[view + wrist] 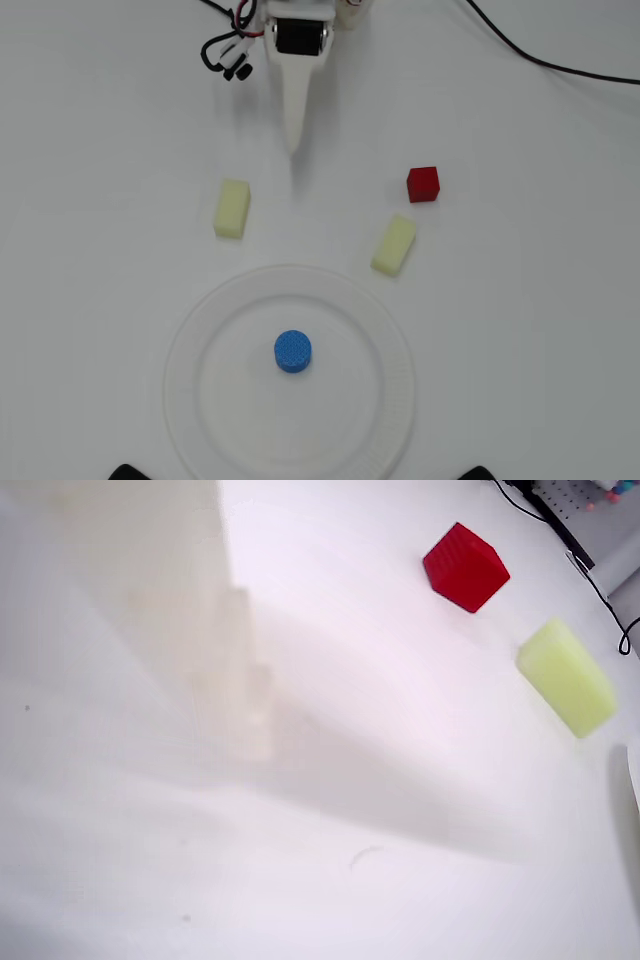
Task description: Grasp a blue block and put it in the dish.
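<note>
Blue block (292, 351), one, in dish (390, 400)

Bright even light, faint shadows, end effector (235, 670) blurred close-up

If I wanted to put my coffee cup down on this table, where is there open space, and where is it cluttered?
In the overhead view, the widest bare patches lie left of the left yellow block and right of the red cube. The dish, holding the blue block, fills the lower middle. It is tightest between the dish rim, the right yellow block and the end effector.
</note>
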Controlling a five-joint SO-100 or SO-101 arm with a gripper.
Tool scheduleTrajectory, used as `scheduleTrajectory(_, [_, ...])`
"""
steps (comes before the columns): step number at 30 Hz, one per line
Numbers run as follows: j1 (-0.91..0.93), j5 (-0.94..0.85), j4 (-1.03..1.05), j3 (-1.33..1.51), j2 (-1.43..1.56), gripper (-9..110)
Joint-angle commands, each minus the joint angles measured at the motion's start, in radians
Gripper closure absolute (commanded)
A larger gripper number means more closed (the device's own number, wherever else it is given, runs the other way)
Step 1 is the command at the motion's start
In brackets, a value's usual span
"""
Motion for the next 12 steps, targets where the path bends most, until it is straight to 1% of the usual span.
scheduleTrajectory(1, [-0.015,0.017,0.017,0.107,0.166,92])
scheduleTrajectory(2, [-0.015,0.028,0.018,0.107,0.166,99])
scheduleTrajectory(3, [-0.018,0.034,0.021,0.107,0.166,101])
scheduleTrajectory(12, [-0.040,0.034,0.026,0.107,0.166,101])
